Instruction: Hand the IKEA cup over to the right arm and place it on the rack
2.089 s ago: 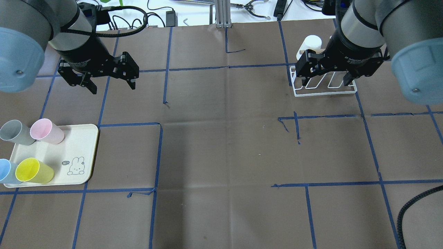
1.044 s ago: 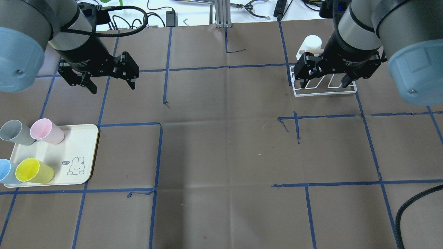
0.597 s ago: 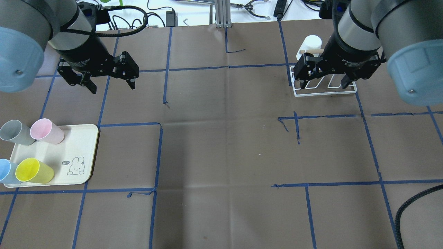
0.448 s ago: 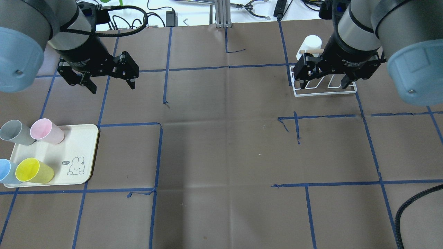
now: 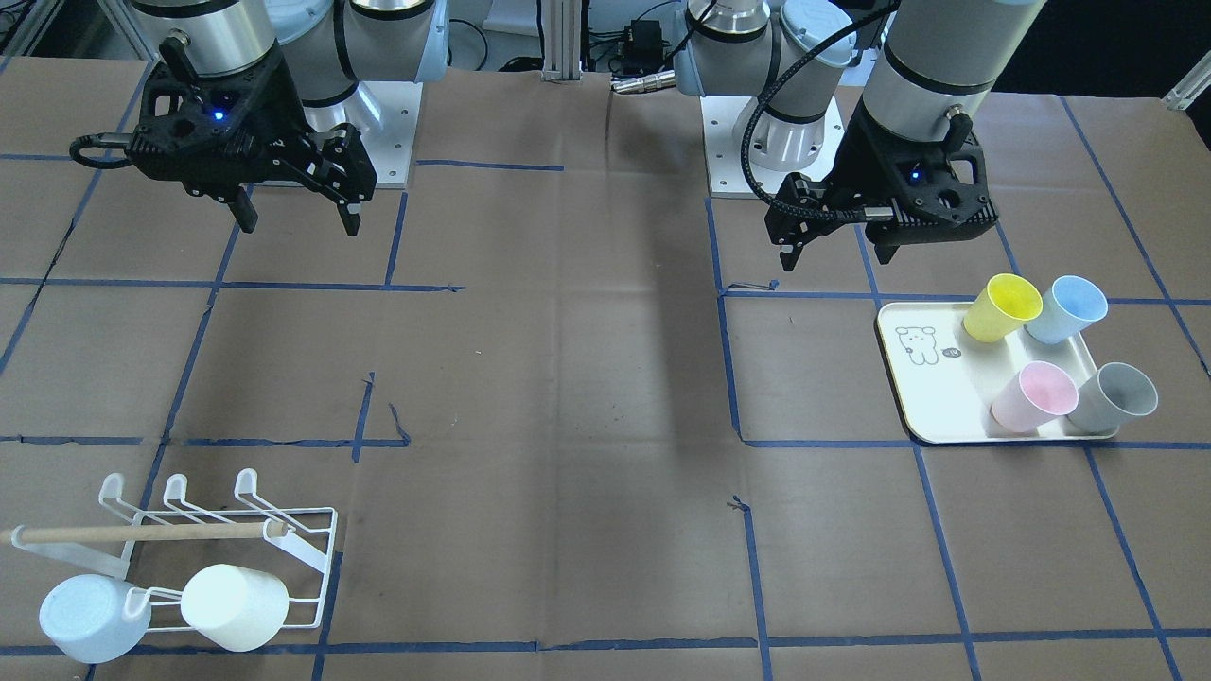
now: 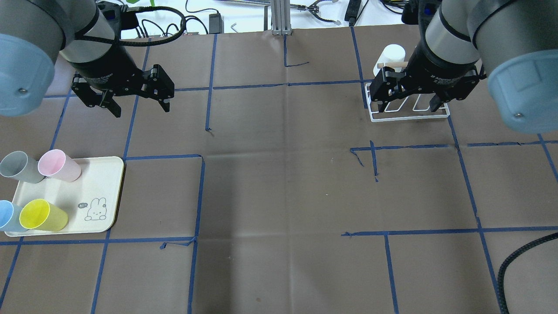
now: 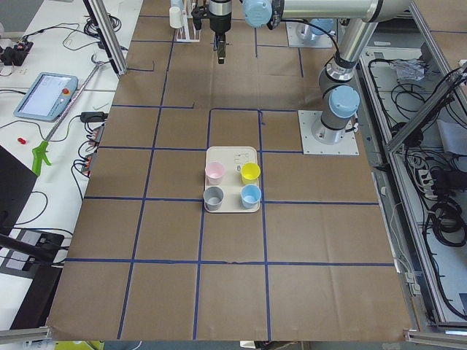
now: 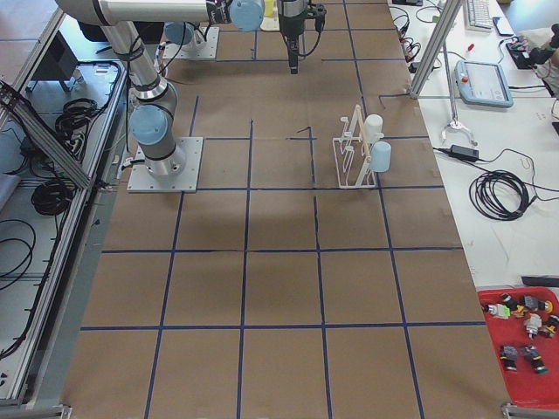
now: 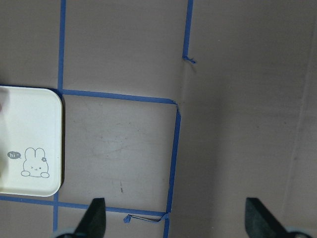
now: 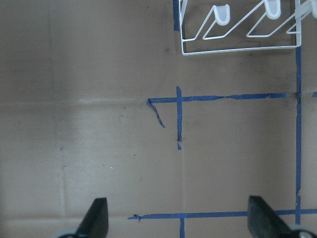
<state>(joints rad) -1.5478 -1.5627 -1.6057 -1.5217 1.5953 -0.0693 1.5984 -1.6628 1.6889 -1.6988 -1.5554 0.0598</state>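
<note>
Down beside the left fingers (image 6: pixel 165 104), spread wide and empty, four cups (image 6: pixel 43 216) sit on a tray (image 6: pixel 100 174) on the desk (image 6: pixel 279 196); below and beyond the right fingers (image 6: pixel 382 101), equally wide and empty, the rack (image 5: pixel 142 532) carries two pale cups (image 5: pixel 235 605).

A cream rectangular tray with a rabbit drawing (image 6: pixel 93 183) is set on the brown paper-covered table (image 6: pixel 283 183) at the robot's left. Four plastic cups are stood on it in two rows: a grey cup (image 6: pixel 15 166) and a pink cup (image 6: pixel 59 165) farther from the robot, a sky-blue cup (image 6: pixel 5 216) and a yellow cup (image 6: pixel 41 216) nearer, with the grey and sky-blue ones outermost. A white wire rack with a wooden dowel handle (image 5: pixel 142 532) is placed far to the right, well apart from the tray. On its row of prongs farther from the robot, a white cup (image 5: pixel 235 605) is hung toward the table's middle and a pale blue upturned cup (image 5: pixel 93 619) just beside it, outward.
</note>
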